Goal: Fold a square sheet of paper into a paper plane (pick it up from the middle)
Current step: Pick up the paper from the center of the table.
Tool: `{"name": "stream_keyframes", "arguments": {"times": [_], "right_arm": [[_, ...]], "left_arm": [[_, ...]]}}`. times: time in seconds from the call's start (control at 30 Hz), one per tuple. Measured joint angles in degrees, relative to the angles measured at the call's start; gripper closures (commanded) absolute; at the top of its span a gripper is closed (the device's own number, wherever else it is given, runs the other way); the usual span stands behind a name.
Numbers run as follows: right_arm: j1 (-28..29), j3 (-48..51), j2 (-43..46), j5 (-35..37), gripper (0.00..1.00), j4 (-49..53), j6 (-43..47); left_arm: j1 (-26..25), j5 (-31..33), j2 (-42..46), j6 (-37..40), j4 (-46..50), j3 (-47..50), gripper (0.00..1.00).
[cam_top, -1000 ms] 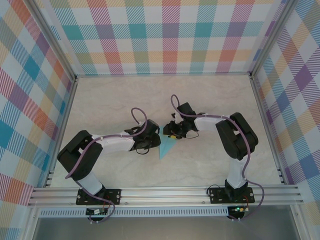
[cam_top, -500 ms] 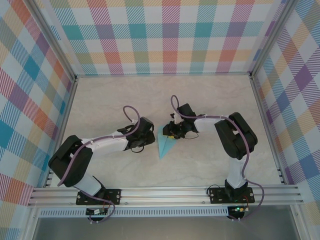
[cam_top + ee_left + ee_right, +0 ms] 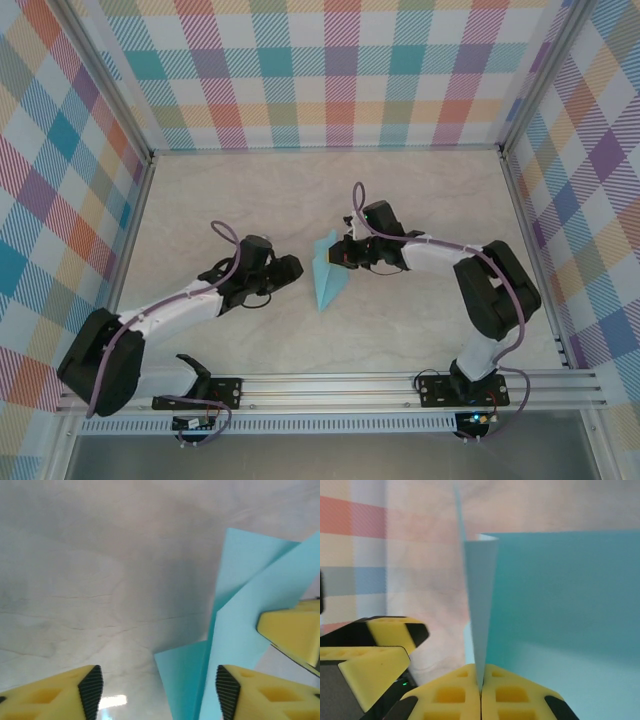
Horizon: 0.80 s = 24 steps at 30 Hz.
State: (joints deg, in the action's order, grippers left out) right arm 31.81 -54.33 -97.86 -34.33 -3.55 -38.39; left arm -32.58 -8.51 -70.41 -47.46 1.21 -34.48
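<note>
- Folded paper plane (image 3: 326,282) at the middle of the table (image 3: 430,200), long axis near-to-far, point toward the bases.
- Clamped on its right side: right gripper (image 3: 343,258).
- Spread wide, empty: left gripper (image 3: 293,268), just left of it.

You have a pale marbled table (image 3: 250,200); bright plaid walls (image 3: 330,70) enclose three sides; an aluminium rail (image 3: 330,385) runs along its near edge.

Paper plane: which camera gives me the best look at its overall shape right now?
Top external: the whole paper plane shows, from pointed tip to wide end, which sits at the right gripper. Right wrist shows a broad paper panel and an edge pinched in that shut gripper. Left wrist shows overlapping folded layers close up.
</note>
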Motion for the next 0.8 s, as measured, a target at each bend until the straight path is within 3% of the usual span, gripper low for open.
{"name": "stream_keyframes", "arguments": {"times": [0.17,0.37,0.8], "right_arm": [[-0.3,0.0,2.5,-5.4,0.94,-3.4,-1.3],[-0.8,-0.1,4.5,-10.5,0.93,-6.4,-4.7],[-1.7,-0.2,5.5,-15.4,0.92,-11.9,-10.9]], "left_arm": [[1.0,-8.6,6.5,-1.3,-7.0,2.0,0.18],[1.1,-15.9,7.1,-4.3,-15.1,4.0,0.08],[1.2,-21.5,3.9,-8.7,-21.1,4.7,0.02]]}}
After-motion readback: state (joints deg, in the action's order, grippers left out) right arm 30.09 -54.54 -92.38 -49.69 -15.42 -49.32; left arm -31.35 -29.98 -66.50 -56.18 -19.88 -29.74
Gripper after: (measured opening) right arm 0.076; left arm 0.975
